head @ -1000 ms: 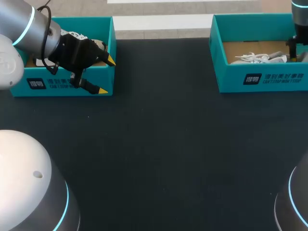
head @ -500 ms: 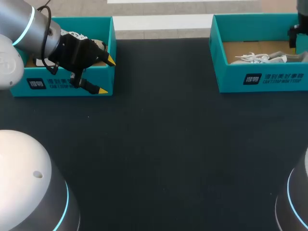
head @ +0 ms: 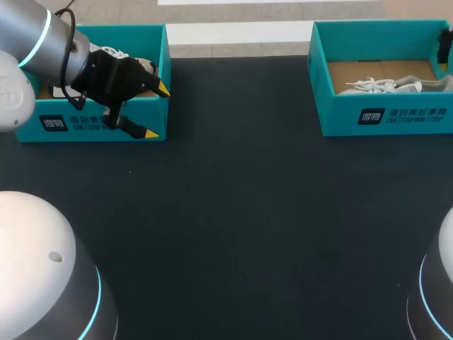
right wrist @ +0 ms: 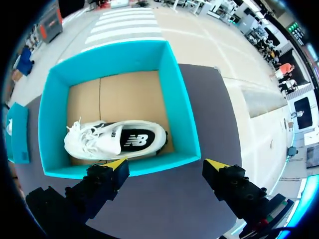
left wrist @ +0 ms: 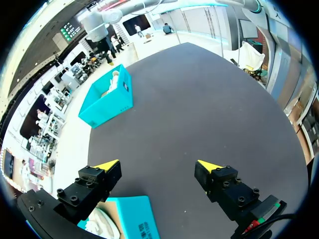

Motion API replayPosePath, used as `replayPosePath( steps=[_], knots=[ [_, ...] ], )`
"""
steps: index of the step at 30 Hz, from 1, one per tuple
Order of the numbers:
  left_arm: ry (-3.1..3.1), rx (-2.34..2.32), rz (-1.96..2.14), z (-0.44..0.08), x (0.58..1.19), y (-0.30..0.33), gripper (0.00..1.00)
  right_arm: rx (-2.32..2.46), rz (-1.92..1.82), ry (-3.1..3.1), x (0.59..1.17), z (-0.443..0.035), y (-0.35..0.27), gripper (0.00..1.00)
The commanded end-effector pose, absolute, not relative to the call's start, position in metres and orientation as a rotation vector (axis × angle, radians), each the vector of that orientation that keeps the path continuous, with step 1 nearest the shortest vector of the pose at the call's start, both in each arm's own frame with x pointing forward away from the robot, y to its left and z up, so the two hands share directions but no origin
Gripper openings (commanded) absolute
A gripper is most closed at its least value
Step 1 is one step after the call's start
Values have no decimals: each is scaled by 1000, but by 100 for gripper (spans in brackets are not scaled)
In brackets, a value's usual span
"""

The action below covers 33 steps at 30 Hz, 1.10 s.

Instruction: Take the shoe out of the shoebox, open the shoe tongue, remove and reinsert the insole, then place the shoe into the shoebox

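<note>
A white shoe [right wrist: 115,140] sits upright in the teal right shoebox [right wrist: 180,105], along the wall nearest my right gripper [right wrist: 167,163]. That gripper hangs open above the box's near wall and holds nothing. In the head view the same shoe [head: 382,86] rests in the right shoebox [head: 386,117], and only a dark bit of my right arm shows at the edge. My left gripper [head: 156,111] stands open over the corner of the left shoebox [head: 92,124]. In the left wrist view, the left gripper [left wrist: 158,166] has this box's corner [left wrist: 137,219] and a second white shoe [left wrist: 105,225] beneath it.
Dark table [head: 241,212] stretches between the two boxes. My arms' rounded bases [head: 42,276] sit at the front corners. The second shoe [head: 113,52] in the left shoebox is mostly hidden by my left arm.
My right gripper has risen out of the right shoebox and left the head view, its fingers spreading wider. The shoe stays in the box. My left arm has not moved.
</note>
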<state>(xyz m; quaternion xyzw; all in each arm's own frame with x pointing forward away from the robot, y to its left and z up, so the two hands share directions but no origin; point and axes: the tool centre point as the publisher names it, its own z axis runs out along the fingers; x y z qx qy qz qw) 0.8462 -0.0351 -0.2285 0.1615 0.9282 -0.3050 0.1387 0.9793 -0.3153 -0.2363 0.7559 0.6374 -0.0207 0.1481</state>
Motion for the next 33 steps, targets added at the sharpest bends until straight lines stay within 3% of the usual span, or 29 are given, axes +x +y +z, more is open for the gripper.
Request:
replayPosePath(
  steps=[1, 7, 12, 22, 33],
  knots=[
    [2685, 466, -879, -228, 845, -35, 100, 2142, -2, 1816, 959, -230, -316, 100],
    [2672, 510, -902, -225, 845, -34, 100, 2142, -2, 1816, 959, -230, -316, 100],
    [2657, 864, -889, -213, 850, -22, 100, 2142, -2, 1816, 959, -230, -316, 100],
    [2332, 1642, -418, -193, 910, 40, 100, 2142, -2, 1816, 959, -230, -316, 100],
    [2363, 1658, -403, -191, 927, 51, 100, 2142, -2, 1816, 959, -230, -316, 100]
  ],
)
